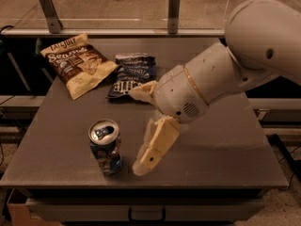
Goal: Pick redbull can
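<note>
You have the redbull can (106, 146) standing upright on the gray table (225, 145), in the front-left part of the top, close to the near edge. Its silver lid with the pull tab faces up, and its printed side shows blue and silver with red marks. The gripper (136, 131) is out over the middle of the table, just to the right of the can, carried on the thick white arm (221, 74) that reaches in from the upper right. You can see the pincer spread wide and holding nothing. One cream finger (157, 142) slants down and to the left, with its tip low over the tabletop just beside the can's base, and a narrow strip of table shows between the two. The other finger (143, 91) points left, higher in the view, in front of the lower right corner of the dark blue chip bag (132, 72). That bag lies flat toward the back of the table, well apart from the can. A tan chip bag (77, 64) lies flat to its left, angled, near the back-left corner. Behind the table a metal rail (113, 32) with two upright posts runs across. Under the front edge you can see a drawer handle (146, 214).
</note>
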You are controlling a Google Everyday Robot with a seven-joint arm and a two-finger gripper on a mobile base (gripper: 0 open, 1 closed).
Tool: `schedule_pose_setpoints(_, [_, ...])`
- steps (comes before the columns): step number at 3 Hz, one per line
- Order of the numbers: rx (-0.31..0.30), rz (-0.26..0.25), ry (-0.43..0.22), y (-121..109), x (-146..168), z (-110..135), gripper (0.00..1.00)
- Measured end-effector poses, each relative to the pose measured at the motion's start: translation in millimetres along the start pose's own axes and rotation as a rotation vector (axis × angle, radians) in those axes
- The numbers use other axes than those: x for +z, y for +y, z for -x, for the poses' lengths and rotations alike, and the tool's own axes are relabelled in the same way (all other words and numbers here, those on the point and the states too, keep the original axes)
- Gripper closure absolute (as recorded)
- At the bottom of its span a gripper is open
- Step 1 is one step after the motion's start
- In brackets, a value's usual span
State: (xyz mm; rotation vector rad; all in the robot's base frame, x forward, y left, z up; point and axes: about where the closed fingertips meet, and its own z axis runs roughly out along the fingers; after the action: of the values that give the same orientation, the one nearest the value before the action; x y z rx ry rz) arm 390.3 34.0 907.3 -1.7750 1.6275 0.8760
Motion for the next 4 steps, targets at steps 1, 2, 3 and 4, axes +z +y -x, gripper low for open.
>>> schedule_pose_setpoints(1, [-0.032, 0.036, -0.118, 13.9, 24.3, 10.9, 0.0])
schedule_pose_setpoints(2, [-0.057, 0.063, -0.203, 18.1, 44.8, 20.2, 0.0])
schedule_pose_setpoints(3, [-0.046, 0.075, -0.25, 18.3, 55.4, 23.7, 0.16])
schedule_pose_setpoints(4, [-0.024, 0.066, -0.27, 14.0, 56.7, 23.4, 0.41])
